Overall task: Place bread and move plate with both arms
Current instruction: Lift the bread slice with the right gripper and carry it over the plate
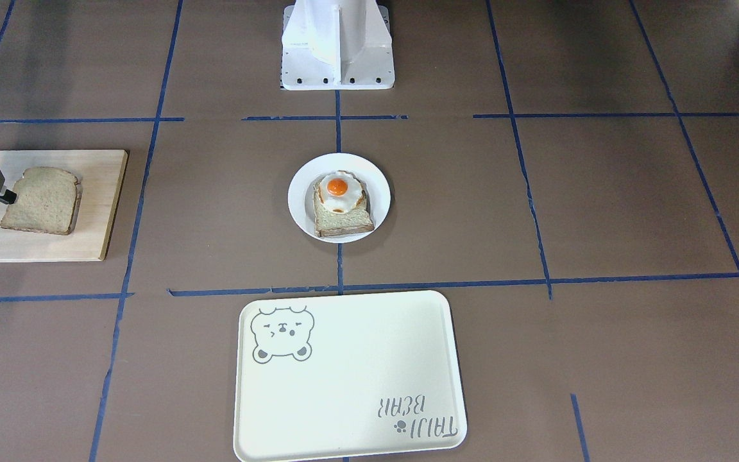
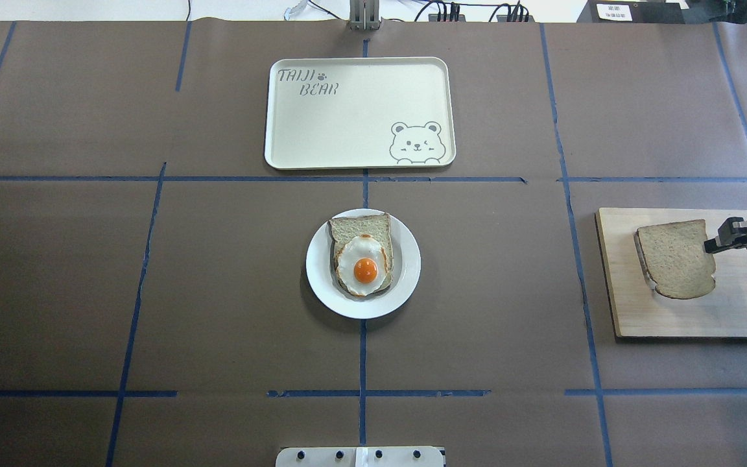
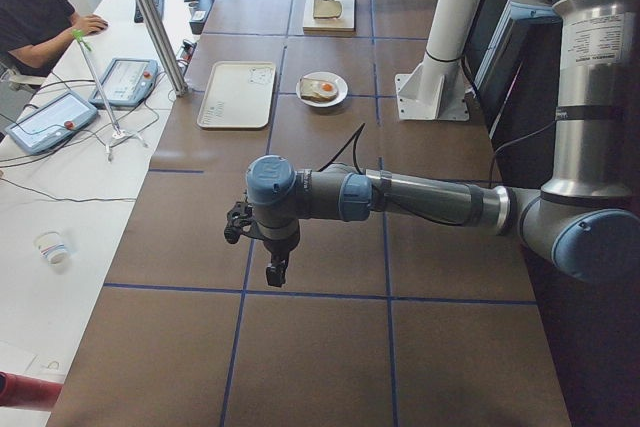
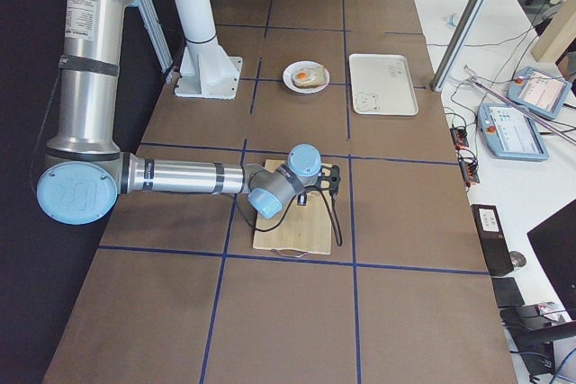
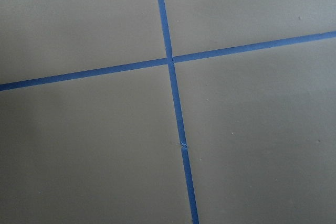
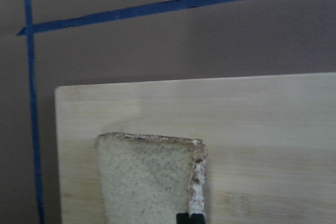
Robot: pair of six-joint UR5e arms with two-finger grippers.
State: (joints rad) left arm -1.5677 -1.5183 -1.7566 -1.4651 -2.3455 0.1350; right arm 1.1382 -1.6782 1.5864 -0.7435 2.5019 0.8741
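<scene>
The bread (image 2: 675, 258), a plain pale-brown slice, is over the wooden board (image 2: 672, 318) at the table's right end. My right gripper (image 2: 712, 246) reaches in from the right edge and is shut on the slice's near edge. The right wrist view shows the bread (image 6: 147, 177) with one black fingertip (image 6: 189, 217) at its crust. The white plate (image 2: 321, 285) sits at the table's centre and bears a toast slice with a fried egg (image 2: 362, 256). My left gripper (image 3: 272, 273) hangs over bare table far from the plate; I cannot tell whether it is open or shut.
A cream bear-print tray (image 2: 347, 123) lies beyond the plate, toward the far edge. The white pedestal base (image 1: 337, 45) stands on the robot's side. Blue tape lines cross the brown table. A person (image 3: 35, 17) sits at a side desk with tablets.
</scene>
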